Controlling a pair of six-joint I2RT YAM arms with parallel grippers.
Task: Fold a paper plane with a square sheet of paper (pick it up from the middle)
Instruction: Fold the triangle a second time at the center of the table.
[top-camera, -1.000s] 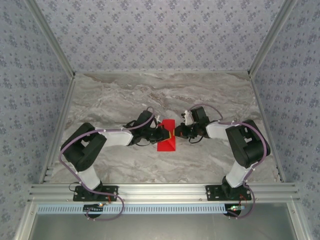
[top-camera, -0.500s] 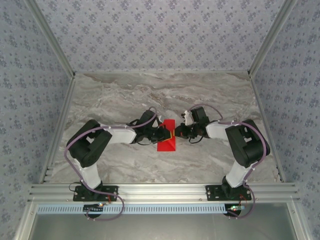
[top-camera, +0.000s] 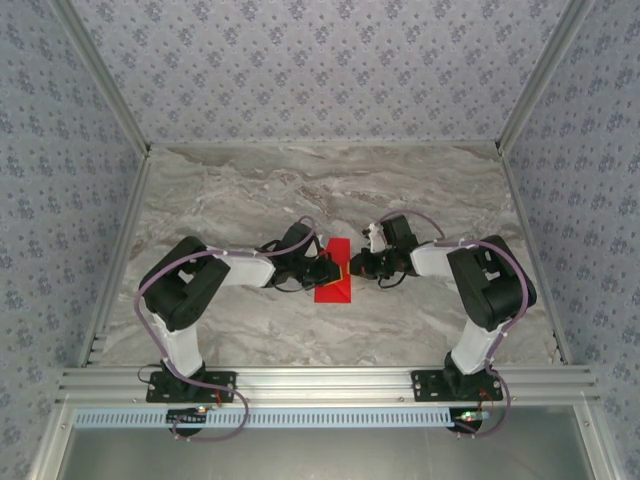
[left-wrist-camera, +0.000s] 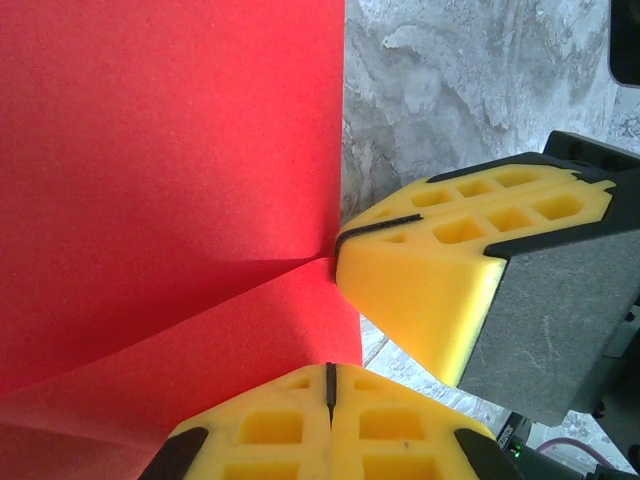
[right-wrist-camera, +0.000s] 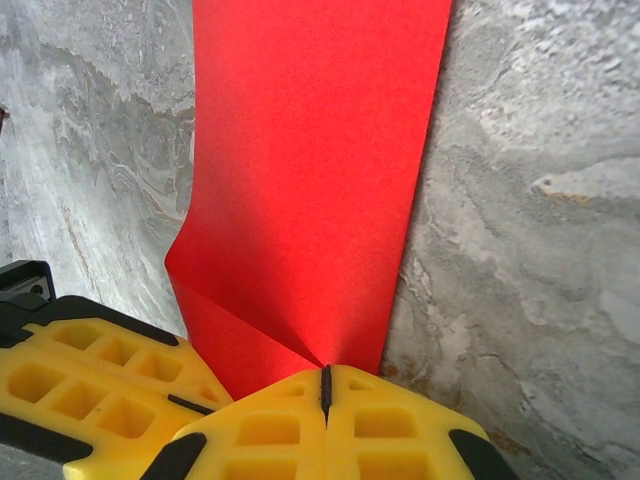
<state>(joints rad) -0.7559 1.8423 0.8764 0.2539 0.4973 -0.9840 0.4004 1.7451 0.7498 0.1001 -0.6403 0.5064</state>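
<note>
The square sheet of paper (top-camera: 333, 287) is bright red, folded into a narrow strip, and lies in the middle of the marble table (top-camera: 230, 190). My left gripper (top-camera: 337, 270) and right gripper (top-camera: 351, 268) meet tip to tip at its right edge. In the left wrist view my left gripper (left-wrist-camera: 330, 370) is shut, and a raised flap of the paper (left-wrist-camera: 170, 180) runs into its tips. The right gripper's fingers (left-wrist-camera: 430, 280) touch the fold point. In the right wrist view my right gripper (right-wrist-camera: 325, 375) is shut where a crease in the paper (right-wrist-camera: 310, 170) ends. The left gripper's fingers (right-wrist-camera: 90, 370) sit beside it.
Patterned walls (top-camera: 320, 70) close in the table on three sides, with metal rails along its edges. An aluminium frame (top-camera: 320, 380) with both arm bases runs along the near edge. Bare marble surrounds the paper.
The left arm's elbow has swung to the right and forward while its gripper stayed at the paper. The paper's near end has not shifted. The right arm has barely moved.
</note>
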